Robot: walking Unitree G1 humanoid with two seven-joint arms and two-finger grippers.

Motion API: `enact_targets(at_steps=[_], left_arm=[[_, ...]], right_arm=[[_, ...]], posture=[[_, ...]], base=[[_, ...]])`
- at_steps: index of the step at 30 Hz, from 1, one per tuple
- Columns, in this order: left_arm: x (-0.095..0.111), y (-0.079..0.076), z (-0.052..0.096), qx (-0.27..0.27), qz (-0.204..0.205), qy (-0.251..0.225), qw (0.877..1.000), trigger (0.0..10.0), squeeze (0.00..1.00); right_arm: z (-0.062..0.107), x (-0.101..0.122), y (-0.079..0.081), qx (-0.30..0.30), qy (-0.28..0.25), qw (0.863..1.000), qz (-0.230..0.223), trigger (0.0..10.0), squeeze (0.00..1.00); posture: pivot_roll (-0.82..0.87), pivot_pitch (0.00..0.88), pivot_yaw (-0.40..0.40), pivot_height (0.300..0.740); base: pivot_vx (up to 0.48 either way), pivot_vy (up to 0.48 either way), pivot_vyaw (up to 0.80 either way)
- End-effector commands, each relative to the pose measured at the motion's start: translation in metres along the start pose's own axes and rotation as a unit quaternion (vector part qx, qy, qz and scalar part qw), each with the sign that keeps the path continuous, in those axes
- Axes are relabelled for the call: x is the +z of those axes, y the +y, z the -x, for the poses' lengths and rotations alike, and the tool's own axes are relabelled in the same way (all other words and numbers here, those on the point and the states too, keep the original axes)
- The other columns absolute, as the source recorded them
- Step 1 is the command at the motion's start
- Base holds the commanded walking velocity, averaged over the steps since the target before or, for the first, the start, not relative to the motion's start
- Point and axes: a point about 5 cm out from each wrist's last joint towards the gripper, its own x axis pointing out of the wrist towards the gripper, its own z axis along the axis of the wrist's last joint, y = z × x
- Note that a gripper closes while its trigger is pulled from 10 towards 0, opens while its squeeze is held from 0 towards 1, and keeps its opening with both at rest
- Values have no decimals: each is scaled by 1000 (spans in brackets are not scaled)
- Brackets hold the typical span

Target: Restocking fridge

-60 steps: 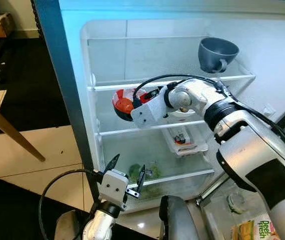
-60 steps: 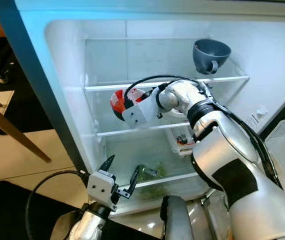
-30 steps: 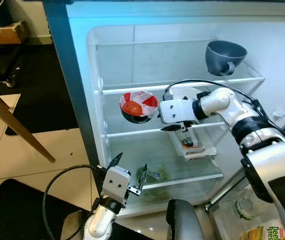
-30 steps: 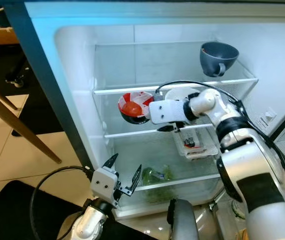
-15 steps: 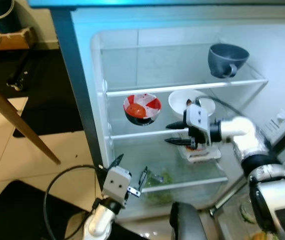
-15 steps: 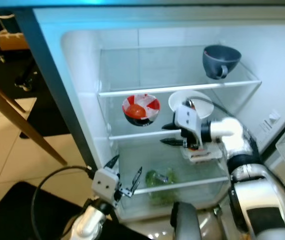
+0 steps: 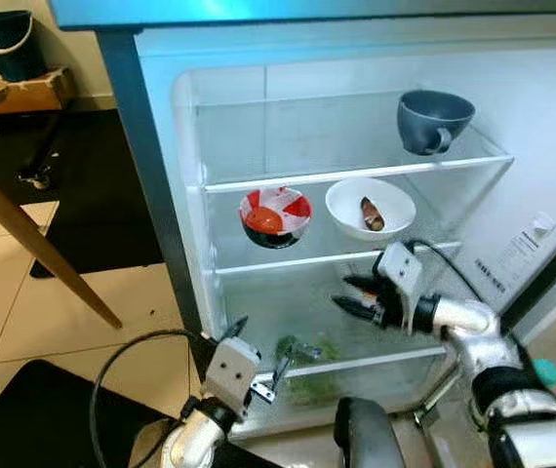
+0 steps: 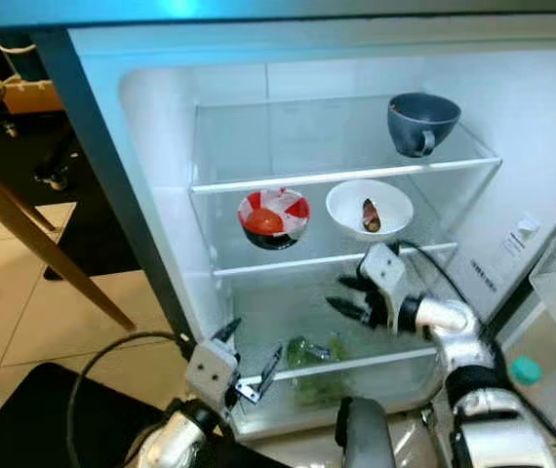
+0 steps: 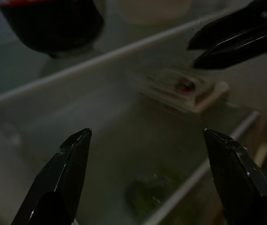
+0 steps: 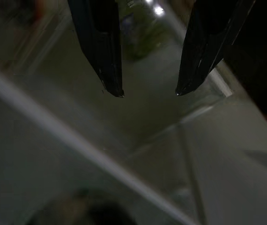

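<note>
The fridge stands open. A grey cup (image 7: 434,119) sits on the top glass shelf (image 7: 356,174). On the middle shelf a red and white bowl (image 7: 274,214) stands beside a white bowl (image 7: 370,207) that holds a small brown item. My right gripper (image 7: 342,292) hangs open and empty in front of the compartment under that shelf. Low at the front, my left gripper (image 7: 258,346) is open and empty, facing a clear tray (image 9: 180,89) and a bag of greens (image 7: 307,359) on the lowest shelf.
The fridge's dark side wall (image 7: 146,195) runs down on the left. A wooden table leg (image 7: 34,253) slants over the tiled floor, with a black mat (image 7: 24,409) below. A teal-capped bottle (image 7: 544,371) stands in the door shelf at right.
My right gripper has drawn back from the middle shelf, down and toward me, leaving the white bowl uncovered. The left gripper stays low and open. The camera shifted slightly.
</note>
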Motion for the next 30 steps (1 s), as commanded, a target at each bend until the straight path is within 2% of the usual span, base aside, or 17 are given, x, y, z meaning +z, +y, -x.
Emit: enact_targets(at_steps=[1, 9, 10, 11, 13, 14, 18, 20, 30], left_arm=[[-10, -1, 8, -18, 1, 23, 1000, 10000, 0], [-29, -3, 16, -45, -8, 69, 997, 10000, 0], [-34, -5, 19, -59, -10, 84, 995, 10000, 0], [-34, -5, 19, -59, -10, 84, 995, 10000, 0], [-44, -4, 25, -64, -10, 112, 992, 10000, 0], [-48, -1, 27, -60, -8, 122, 991, 10000, 0], [-54, 5, 31, -50, -10, 140, 989, 10000, 0], [-57, 9, 32, -47, -8, 151, 987, 10000, 0], [-70, 12, 43, -52, -6, 189, 981, 10000, 0]], right_arm=[[1, -9, 2, -24, 14, 999, -17, 10000, 0], [-4, -32, 19, -53, 27, 994, -88, 10000, 0], [-5, -40, 26, -58, 28, 991, -118, 10000, 0], [-5, -40, 26, -58, 28, 991, -118, 10000, 0], [-7, -55, 41, -67, 38, 982, -171, 10000, 0], [-7, -60, 46, -70, 45, 980, -183, 10000, 0], [-6, -69, 55, -76, 60, 976, -197, 10000, 0], [-2, -80, 62, -90, 77, 969, -218, 10000, 0], [12, -107, 79, -122, 124, 947, -269, 10000, 0]], posture=[[1, 72, 0, 456], [-9, 64, -1, 456], [-7, 62, -1, 456], [-7, 62, -1, 456], [-4, 55, -1, 466], [-4, 53, -2, 471], [-4, 52, 0, 481], [-6, 48, 2, 491], [-7, 41, 4, 536]], base=[[0, 0, 0], [0, 0, 0], [0, 0, 0], [0, 0, 0], [0, 0, 0], [0, 0, 0], [0, 0, 0], [0, 0, 0], [0, 0, 0]])
